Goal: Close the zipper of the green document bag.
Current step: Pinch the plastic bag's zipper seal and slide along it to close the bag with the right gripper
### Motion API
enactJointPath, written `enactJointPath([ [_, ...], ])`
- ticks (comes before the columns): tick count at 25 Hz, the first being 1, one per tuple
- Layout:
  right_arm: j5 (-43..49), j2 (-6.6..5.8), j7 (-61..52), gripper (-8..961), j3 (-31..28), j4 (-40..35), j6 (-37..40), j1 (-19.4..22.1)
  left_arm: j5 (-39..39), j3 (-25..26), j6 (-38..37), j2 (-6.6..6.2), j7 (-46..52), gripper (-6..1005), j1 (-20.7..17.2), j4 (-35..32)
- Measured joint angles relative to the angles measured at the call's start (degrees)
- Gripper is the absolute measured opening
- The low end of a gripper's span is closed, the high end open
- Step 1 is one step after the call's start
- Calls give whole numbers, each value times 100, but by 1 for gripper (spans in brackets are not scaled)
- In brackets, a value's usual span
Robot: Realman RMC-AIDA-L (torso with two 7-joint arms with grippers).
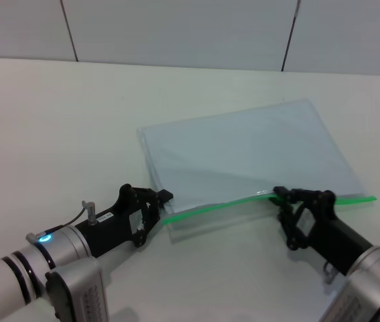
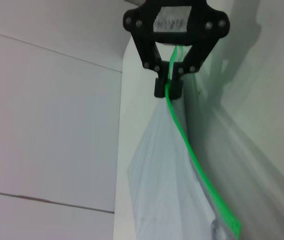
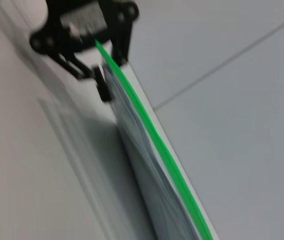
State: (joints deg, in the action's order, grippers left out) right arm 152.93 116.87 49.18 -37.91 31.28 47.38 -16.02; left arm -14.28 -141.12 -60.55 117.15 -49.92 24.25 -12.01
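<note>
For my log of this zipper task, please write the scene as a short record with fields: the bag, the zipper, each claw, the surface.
bag: translucent document bag, flat on the table, near edge lifted a little
zipper: green strip along the near long edge; slider not clearly seen
left claw: shut on the zipper edge at the bag's left corner
right claw: at the zipper, right of its middle; it seems to grip it
surface: white table

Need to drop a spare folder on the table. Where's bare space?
Bare white table left of and behind the translucent green-edged document bag. Crowded along its green zipper, where the left gripper and right gripper sit.
</note>
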Motion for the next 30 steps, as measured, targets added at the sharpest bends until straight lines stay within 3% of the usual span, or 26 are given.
enactJointPath([
  [17, 0, -14, 326, 175, -1207, -337, 16, 396, -6, 41, 17, 0, 0, 44, -47, 5],
  [30, -3, -16, 330, 192, -1602, -548, 58, 481, -14, 37, 35, 9, 0, 42, -72, 6],
])
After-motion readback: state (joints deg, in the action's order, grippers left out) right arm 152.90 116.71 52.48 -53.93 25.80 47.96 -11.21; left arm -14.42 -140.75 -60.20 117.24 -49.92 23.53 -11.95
